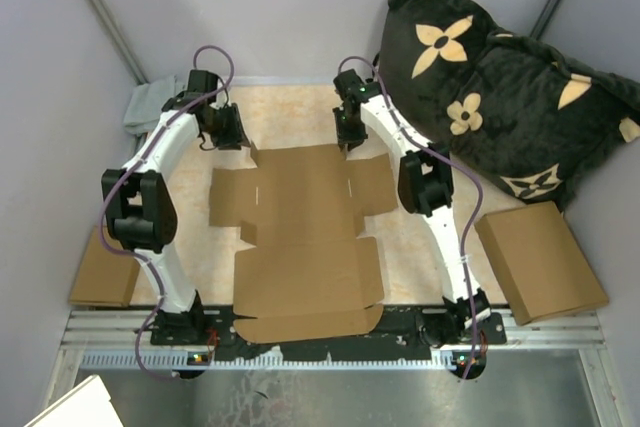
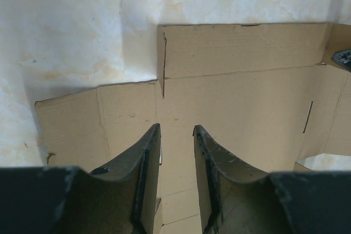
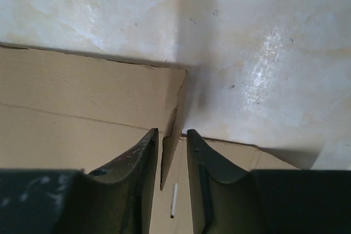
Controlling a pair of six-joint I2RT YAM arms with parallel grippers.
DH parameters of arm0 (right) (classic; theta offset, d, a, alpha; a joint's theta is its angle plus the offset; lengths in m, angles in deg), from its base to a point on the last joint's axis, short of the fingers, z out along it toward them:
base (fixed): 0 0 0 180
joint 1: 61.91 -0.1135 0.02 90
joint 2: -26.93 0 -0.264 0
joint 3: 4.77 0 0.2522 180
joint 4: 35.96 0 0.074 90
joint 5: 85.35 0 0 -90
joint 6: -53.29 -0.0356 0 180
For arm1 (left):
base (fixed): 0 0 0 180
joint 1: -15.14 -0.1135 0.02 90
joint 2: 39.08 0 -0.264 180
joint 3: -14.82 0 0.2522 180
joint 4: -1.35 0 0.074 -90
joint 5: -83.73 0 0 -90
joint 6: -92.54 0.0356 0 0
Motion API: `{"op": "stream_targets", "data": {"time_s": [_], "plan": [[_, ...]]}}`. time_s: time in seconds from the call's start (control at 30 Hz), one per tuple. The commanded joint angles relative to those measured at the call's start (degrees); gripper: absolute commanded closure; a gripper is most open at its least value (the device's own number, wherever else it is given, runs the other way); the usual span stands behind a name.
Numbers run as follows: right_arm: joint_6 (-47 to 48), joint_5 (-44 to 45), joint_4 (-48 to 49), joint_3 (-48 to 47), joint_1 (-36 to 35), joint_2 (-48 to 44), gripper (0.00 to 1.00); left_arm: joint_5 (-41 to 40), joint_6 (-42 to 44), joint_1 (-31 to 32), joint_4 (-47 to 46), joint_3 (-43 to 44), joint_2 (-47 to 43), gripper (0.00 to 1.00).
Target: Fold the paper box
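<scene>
The paper box [image 1: 305,237] lies as a large flat brown die-cut sheet in the middle of the table, between the two arms. My left gripper [image 1: 228,132] hovers by the sheet's far left corner. In the left wrist view the gripper [image 2: 176,131] is open and empty, with the sheet [image 2: 236,97] flat below it. My right gripper [image 1: 350,139] is at the sheet's far right corner. In the right wrist view the gripper [image 3: 172,133] is open, with its jaws on either side of a raised flap edge [image 3: 174,130] of the sheet [image 3: 82,97]. A gap shows beside the right finger.
A ready-made brown box [image 1: 540,262] lies at the right. A smaller flat cardboard piece [image 1: 105,272] lies at the left. A black flowered pillow [image 1: 490,87] fills the far right corner. A grey cloth [image 1: 148,107] sits at the far left. Walls enclose the table.
</scene>
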Motion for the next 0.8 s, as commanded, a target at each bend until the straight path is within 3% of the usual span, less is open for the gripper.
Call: {"op": "stream_targets", "data": {"time_s": [0.0, 0.07, 0.23, 0.37, 0.77], "plan": [[0.17, 3.28, 1.72, 0.64, -0.29, 0.00, 0.84, 2.05, -0.12, -0.06, -2.70, -0.55, -3.10, 0.63], [0.46, 3.82, 2.61, 1.06, -0.30, -0.24, 0.99, 3.97, -0.24, -0.07, -3.47, -0.37, -3.68, 0.63], [0.92, 7.15, 11.62, 10.06, -0.97, -7.62, 1.00, 10.98, -2.25, -0.01, -7.33, -0.26, -5.69, 0.62], [1.52, 11.67, 27.43, 24.47, -2.01, -17.63, 1.00, 18.95, -6.70, 0.03, -11.95, -0.31, -6.62, 0.60], [17.23, 25.77, 97.72, 77.18, -11.30, -46.03, 1.00, 33.18, -17.92, 0.20, -21.49, -0.62, -7.92, 0.50]]}}
